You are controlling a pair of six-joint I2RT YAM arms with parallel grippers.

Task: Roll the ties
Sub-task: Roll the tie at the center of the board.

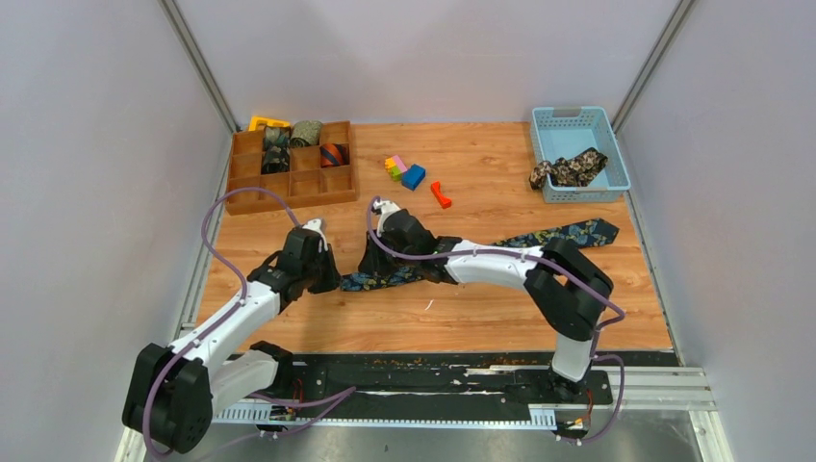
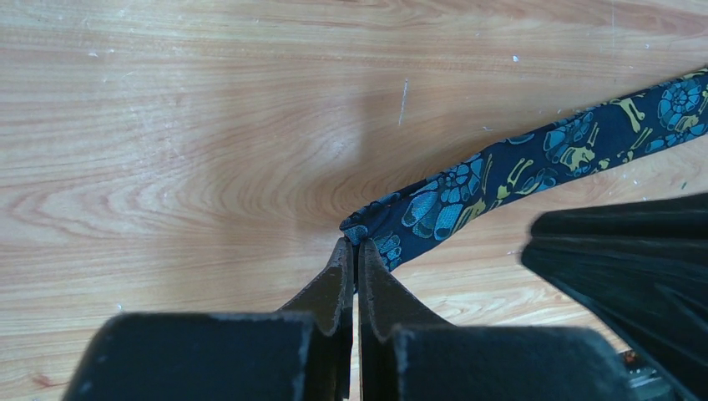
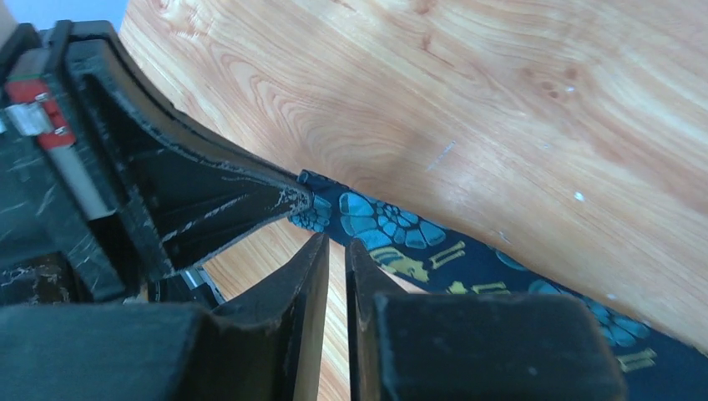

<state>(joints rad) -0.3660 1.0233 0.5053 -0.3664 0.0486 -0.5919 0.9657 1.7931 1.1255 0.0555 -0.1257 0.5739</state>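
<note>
While the navy paisley tie is lying on the wooden table, stretching rightward from its narrow end, the left gripper is clamping that end. The right gripper is hovering just beside; I cannot tell its grip.

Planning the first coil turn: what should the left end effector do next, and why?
Probably curl the pinched end over onto the strip to start the coil. The left end effector is shut on the tie at its end; the rest lies flat on the table, with the right end effector close beside it.
</note>
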